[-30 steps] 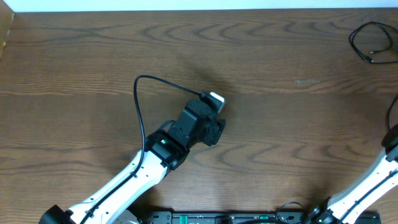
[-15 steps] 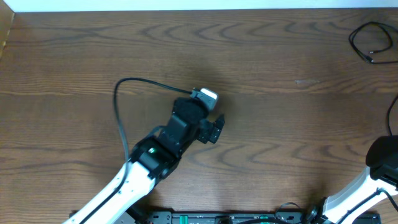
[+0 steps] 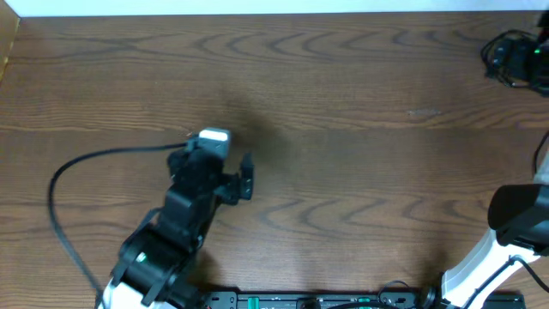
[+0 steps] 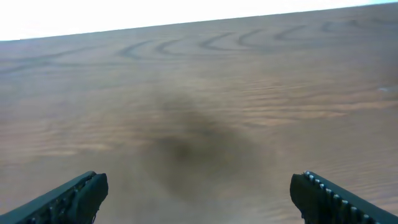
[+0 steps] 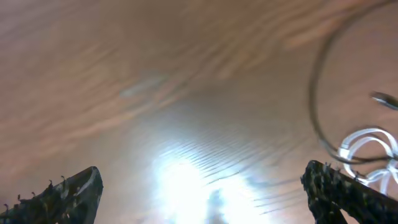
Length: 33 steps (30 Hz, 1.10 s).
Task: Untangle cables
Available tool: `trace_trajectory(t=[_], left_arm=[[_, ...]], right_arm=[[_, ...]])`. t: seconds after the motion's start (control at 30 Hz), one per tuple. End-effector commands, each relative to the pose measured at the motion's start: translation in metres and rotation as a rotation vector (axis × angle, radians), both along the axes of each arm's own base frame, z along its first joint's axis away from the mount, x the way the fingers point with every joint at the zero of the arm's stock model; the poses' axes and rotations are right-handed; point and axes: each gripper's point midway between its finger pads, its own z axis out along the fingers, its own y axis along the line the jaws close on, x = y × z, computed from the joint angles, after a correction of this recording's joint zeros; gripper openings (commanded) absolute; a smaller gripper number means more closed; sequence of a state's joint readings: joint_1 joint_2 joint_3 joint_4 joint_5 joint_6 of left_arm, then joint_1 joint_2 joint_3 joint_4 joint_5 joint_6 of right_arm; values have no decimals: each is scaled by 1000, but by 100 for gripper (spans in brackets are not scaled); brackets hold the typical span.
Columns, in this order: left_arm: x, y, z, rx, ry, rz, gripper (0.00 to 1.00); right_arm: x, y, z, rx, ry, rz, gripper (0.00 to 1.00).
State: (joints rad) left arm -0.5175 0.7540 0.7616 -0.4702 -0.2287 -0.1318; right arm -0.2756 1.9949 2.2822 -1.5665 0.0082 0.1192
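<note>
The cables lie at the table's far right corner. In the right wrist view a thin black cable [image 5: 316,106] curves in a loop, and a white cable [image 5: 373,146] is coiled just beside and below it. My right gripper [image 5: 202,193] is open and empty, hovering just left of them. In the overhead view the right gripper [image 3: 520,57] covers most of the cables; only a bit of black cable [image 3: 489,50] shows. My left gripper [image 4: 199,193] is open and empty over bare wood, and in the overhead view [image 3: 240,172] it is at the left middle.
The wooden table [image 3: 343,103] has its far edge along the top. The left arm's own thick black cable [image 3: 64,176] loops out to the left. The right arm's base link [image 3: 515,223] stands at the lower right.
My left arm has swung left and back toward the front edge. My right gripper has come into view at the far right corner, over the cables.
</note>
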Motion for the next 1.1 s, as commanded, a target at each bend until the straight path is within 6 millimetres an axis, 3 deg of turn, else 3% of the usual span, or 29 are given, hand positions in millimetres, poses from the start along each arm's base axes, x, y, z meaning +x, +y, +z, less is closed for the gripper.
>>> trace_trajectory(t=[0.0, 0.3, 0.43, 0.63, 0.73, 0.87, 1.07], left_arm=[[-8, 16, 11, -23, -29, 53, 99], [-18, 23, 2, 0, 11, 60, 99], [-23, 25, -3, -3, 38, 70, 99], [-26, 36, 5, 1, 0, 114, 99], [-28, 41, 5, 13, -8, 131, 99], [-28, 41, 4, 13, -8, 131, 99], [-28, 41, 4, 13, -9, 131, 99]], right_arm=[[2, 30, 2, 51, -2, 117, 99], [-9, 68, -2, 67, 70, 201, 99], [-10, 73, 2, 21, 71, 198, 99], [-6, 86, 34, -133, -72, 164, 99], [-14, 113, 44, -141, -200, 216, 99], [-33, 133, 36, -136, -325, 265, 99], [-70, 140, 6, -91, -528, 247, 99]])
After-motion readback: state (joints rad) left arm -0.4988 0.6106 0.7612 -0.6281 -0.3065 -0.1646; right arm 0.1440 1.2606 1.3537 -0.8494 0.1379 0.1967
